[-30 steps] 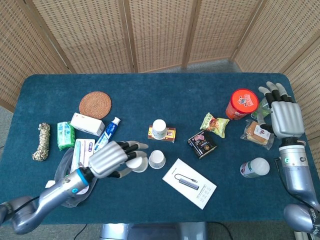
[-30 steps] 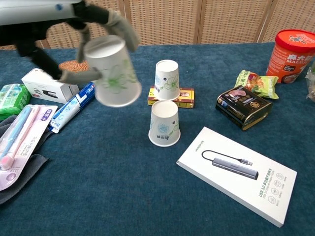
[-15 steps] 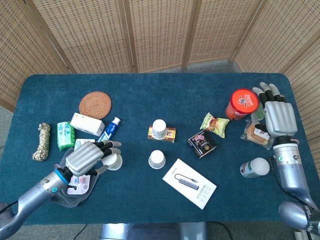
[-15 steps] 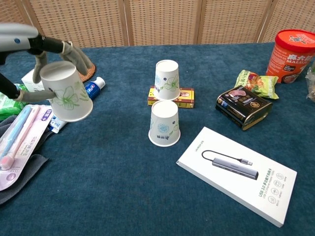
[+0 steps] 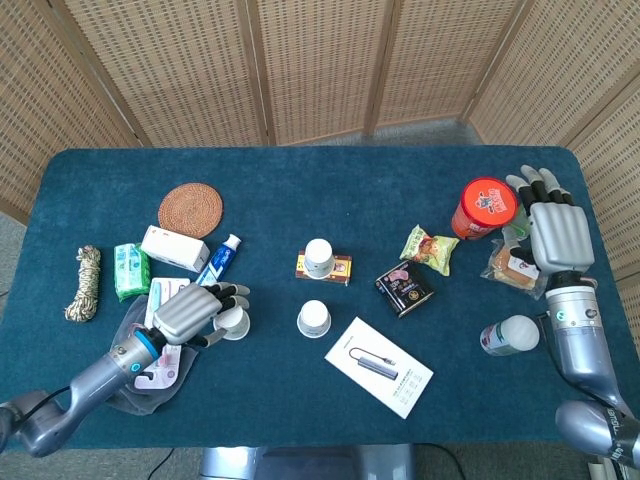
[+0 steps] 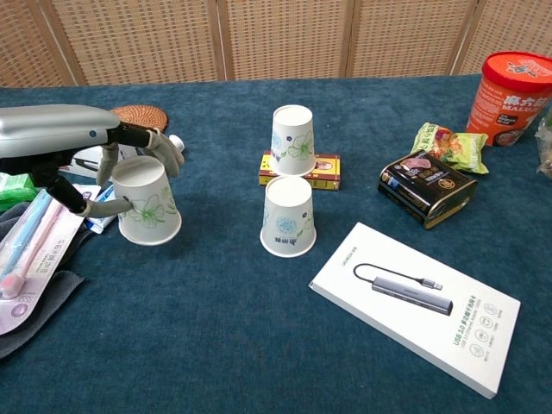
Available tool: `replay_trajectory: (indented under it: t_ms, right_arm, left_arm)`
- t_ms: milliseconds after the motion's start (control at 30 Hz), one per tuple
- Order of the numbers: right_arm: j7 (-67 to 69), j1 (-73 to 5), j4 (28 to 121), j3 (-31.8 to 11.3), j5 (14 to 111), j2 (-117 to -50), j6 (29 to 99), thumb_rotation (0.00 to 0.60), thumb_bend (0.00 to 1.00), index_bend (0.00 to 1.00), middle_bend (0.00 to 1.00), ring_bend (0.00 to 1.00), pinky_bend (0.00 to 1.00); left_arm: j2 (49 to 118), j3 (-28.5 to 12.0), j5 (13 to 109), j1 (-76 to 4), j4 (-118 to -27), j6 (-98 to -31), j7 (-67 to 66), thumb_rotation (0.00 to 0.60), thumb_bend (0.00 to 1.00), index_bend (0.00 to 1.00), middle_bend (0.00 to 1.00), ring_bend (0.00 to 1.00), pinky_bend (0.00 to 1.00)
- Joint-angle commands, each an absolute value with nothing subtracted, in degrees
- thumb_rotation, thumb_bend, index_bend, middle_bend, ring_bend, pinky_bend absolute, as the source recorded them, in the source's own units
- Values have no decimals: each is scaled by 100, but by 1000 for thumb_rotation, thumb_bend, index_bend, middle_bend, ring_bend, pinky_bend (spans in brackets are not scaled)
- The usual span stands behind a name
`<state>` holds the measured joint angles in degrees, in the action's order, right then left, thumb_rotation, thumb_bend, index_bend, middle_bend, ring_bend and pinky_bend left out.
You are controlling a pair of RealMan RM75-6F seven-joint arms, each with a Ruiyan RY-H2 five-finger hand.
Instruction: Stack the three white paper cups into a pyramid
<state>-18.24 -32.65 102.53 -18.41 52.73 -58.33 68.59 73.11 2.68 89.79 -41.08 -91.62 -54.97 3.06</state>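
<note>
Three white paper cups bear floral prints; the left hand clasps one, just above the table.

The right hand is spread, empty.

**Three cups, all upside down**

My left hand grips one white floral cup, mouth-down just above the cloth. A second cup stands alone mid-table. Just behind it, the third cup perches on a small flat box.
</note>
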Motion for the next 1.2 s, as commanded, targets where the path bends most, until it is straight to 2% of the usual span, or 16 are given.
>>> replay_trajectory:
  t_ms: [33,667,1200]
  right_arm:
    - [-1806,-3251,10241,-1835,5282,-5826,6866,600,485,149,84,0,202]
    - [-1579,-3102,10172,-1819,5316,-5712,6889,600,484,147,84,0,202]
    - [-1440,-3007,10132,-1818,5319,-5621,6864,600,484,143,83,0,196]
  left_arm:
    - [7500,190,8902,-4178,-9003,-5362,300,600,536,477,209,241,528]
    - [8571,-48,8821,-4459,-8179,-5091,182,600,535,474,207,234,521]
    - [8964,-90,8903,-4511,-7843,-5251,372,600,535,467,191,226,512]
